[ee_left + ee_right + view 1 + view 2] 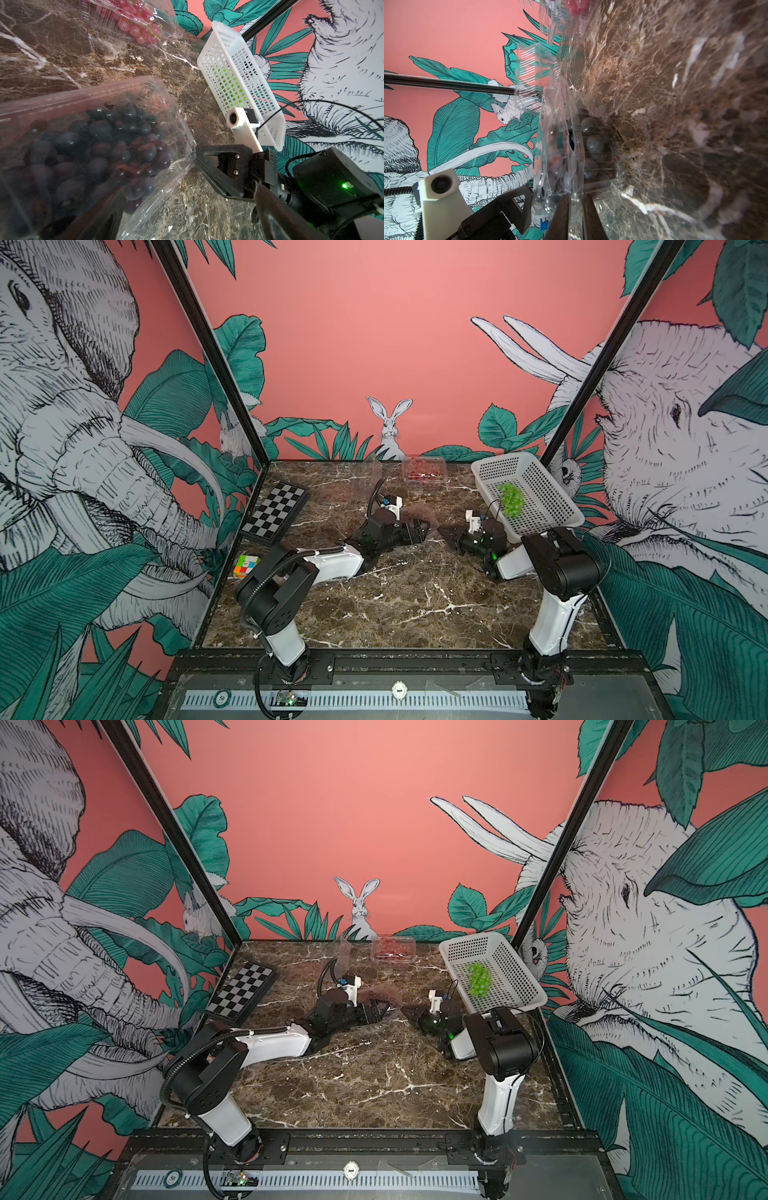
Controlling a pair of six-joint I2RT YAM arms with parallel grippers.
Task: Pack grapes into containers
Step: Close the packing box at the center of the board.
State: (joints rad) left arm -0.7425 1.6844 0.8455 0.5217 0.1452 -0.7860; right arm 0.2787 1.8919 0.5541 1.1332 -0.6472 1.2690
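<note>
right pincer [576, 197] pinches one of three containers [145, 91]; three grape bunches [116, 145].

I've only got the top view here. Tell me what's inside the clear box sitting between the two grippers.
Observer: Dark purple grapes fill that container, as the left wrist view shows.
Operator: Report the right grip.
Observer: The right gripper has its fingers shut on the container's clear rim.
Operator: Tell me if it's closed.
Observer: Its lid appears to lie down over the grapes. Latched or not, I cannot tell.
</note>
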